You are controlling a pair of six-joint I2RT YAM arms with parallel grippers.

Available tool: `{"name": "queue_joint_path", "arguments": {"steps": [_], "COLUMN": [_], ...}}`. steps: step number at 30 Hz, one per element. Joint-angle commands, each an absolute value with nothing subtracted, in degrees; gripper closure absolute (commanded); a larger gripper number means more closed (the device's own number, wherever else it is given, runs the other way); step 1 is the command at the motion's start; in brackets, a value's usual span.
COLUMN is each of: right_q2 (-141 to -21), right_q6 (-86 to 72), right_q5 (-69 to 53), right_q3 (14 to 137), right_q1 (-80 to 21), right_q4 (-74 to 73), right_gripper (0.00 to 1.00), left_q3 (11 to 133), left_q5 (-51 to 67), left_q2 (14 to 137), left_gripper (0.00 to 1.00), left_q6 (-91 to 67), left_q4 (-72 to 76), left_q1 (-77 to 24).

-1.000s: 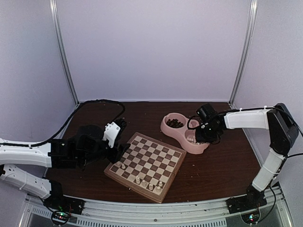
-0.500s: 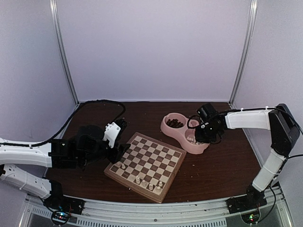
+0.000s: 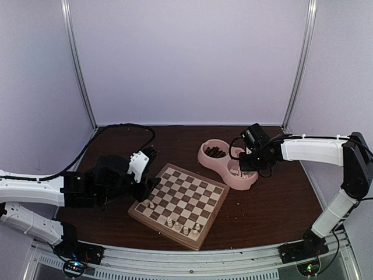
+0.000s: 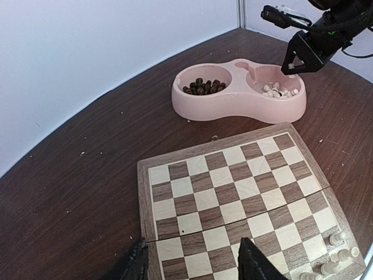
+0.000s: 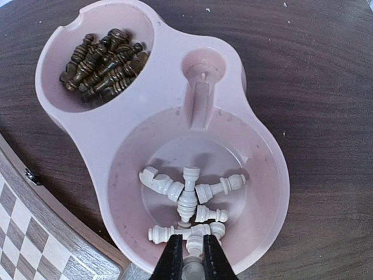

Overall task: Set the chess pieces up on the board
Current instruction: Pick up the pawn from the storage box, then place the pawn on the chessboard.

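The board [image 3: 187, 193] lies in the middle of the table, with several cream chess pieces [image 3: 185, 227] standing along its near edge and one [image 3: 151, 205] near its left corner. More cream chess pieces [image 5: 189, 195] lie heaped in the right compartment of the pink bowl [image 5: 274, 175]. My right gripper [image 5: 193, 240] hovers over that compartment, shut on one cream piece [image 5: 194, 249] held just above the heap. My left gripper [image 4: 192, 256] stands open over the board's [image 4: 233, 186] left edge, with nothing between its fingers.
The pink bowl [image 3: 205, 157] sits behind the board's right corner. Its left compartment holds dark brown pieces [image 5: 102, 64]. A black cable [image 3: 111, 129] runs along the table's back left. Metal frame posts stand at both back corners.
My right gripper has shut on a cream piece in the bowl and risen a little with it. The left arm has not moved.
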State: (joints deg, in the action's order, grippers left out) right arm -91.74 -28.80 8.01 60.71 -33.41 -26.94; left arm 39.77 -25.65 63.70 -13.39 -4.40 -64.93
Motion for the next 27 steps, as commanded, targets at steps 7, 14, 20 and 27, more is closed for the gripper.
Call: {"name": "queue_joint_path", "arguments": {"steps": [7,14,20,27], "right_q2": [-86.46,-89.78,-94.66,-98.61], "right_q6": [-16.00,-7.38,-4.40,-4.98], "right_q5": [11.28,6.06,4.22,2.63], "right_q3": [59.08,58.54,60.04,62.15], "right_q1": [-45.79,-57.02,-62.74,-63.19], "right_q4": [-16.58,-7.99,-4.94,-6.78], "right_gripper": [0.95,0.94,0.94,0.94], "left_q3": [41.07,41.07,40.28,39.84], "left_q5": [-26.88,-29.22,-29.64,-29.05], "left_q2": [63.85,63.88,62.44,61.94], "left_gripper": [0.45,0.44,0.43,0.42], "left_q6": [-13.44,-14.10,-14.63,-14.93], "left_q4": [-2.04,-2.07,-1.89,-2.20], "left_q1": [-64.55,-64.54,-63.96,-63.36]}}
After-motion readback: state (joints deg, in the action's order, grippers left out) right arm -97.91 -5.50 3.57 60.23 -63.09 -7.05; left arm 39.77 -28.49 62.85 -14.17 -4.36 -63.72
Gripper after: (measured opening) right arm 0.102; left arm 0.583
